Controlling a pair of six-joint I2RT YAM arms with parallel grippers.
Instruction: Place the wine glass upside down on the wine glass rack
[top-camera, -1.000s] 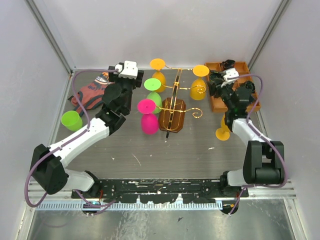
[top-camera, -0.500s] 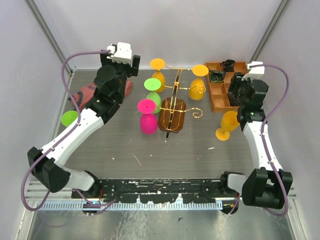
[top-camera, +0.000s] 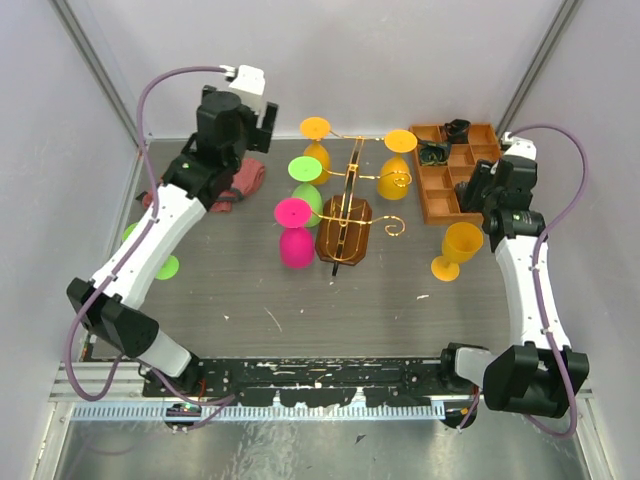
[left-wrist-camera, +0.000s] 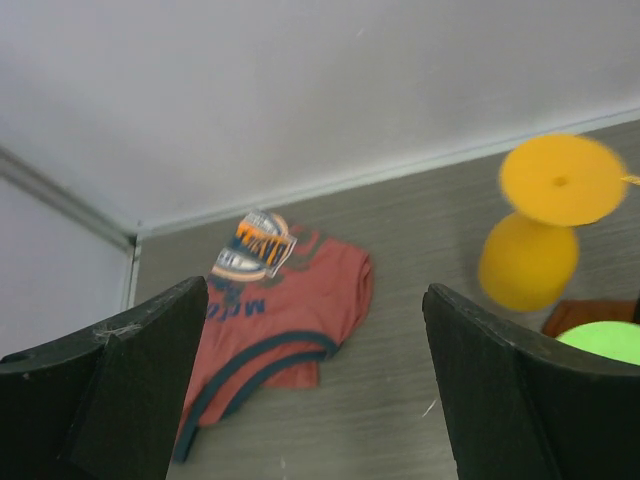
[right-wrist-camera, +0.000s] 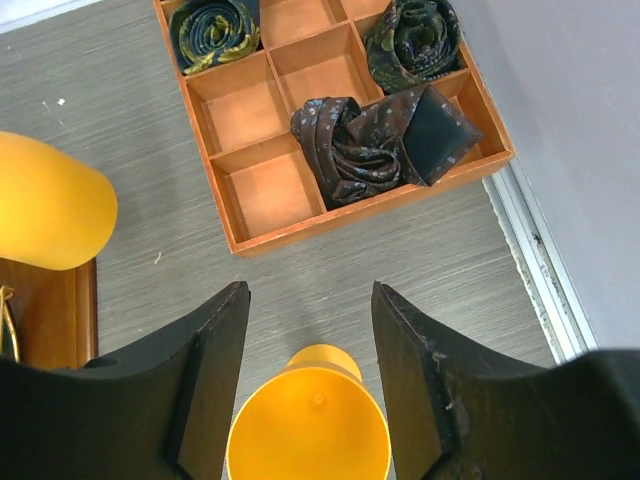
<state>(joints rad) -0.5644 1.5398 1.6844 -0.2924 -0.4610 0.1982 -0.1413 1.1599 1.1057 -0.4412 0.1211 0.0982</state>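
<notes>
Scratches mark the grey wood-grain worktop (top-camera: 300, 300) nearest the arm bases. Further in on the right, the wine glass (top-camera: 459, 243), an orange one, stands on its foot with its long axis vertical and its mouth pointing up, apart from the rack (top-camera: 345, 228). The right end effector (right-wrist-camera: 308, 295) hangs over it with both fingers spread, grasping nothing; its camera looks down into the bowl. On the left, a green glass (top-camera: 166, 267) is partly hidden behind the left arm (top-camera: 150, 240).

At mid-worktop the rack is gold wire on a glossy brown base. 4 glasses sit foot-up around it: a pink glass (top-camera: 296, 235), a lime glass (top-camera: 305, 185), and 2 orange ones further back.

Beyond on the right lies a wooden tray (right-wrist-camera: 262, 190) with rolled ties (right-wrist-camera: 360, 140) in some compartments. At the far left, a red shirt (left-wrist-camera: 290, 310) lies crumpled below the raised left end effector (left-wrist-camera: 315, 295), released and empty. Pale walls (top-camera: 380, 60) with metal corner posts (top-camera: 100, 70) close the space.
</notes>
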